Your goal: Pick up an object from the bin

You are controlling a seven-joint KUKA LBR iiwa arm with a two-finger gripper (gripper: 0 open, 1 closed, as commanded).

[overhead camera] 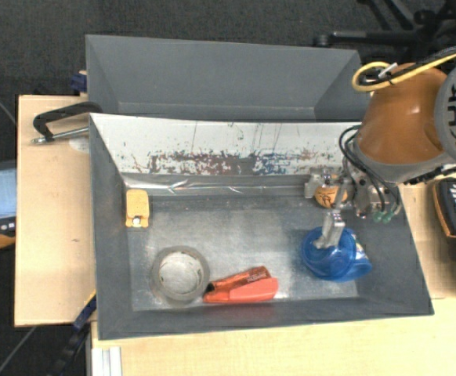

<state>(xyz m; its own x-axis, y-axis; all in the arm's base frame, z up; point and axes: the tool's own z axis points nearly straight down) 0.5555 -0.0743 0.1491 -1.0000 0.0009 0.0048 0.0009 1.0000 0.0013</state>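
Down in the near right corner of the bin (251, 225) sits a crumpled blue thing (347, 263). It looks like soft plastic or a squashed bag, lying on the bin floor close to the right wall. The pincer (332, 240) is right on top of it, pointing down and touching its upper edge, and honestly I can't tell from this angle if it's released or clenched. My guess is it comes in steeply because the sloped wall next to it leaves little room for a sideways approach. Everything else is well apart: a red-orange tool (242, 287) along the near wall, a grey roll of tape just beside its left end, and a small yellow block (137, 208) over by the left wall, so nothing crowds the grab.
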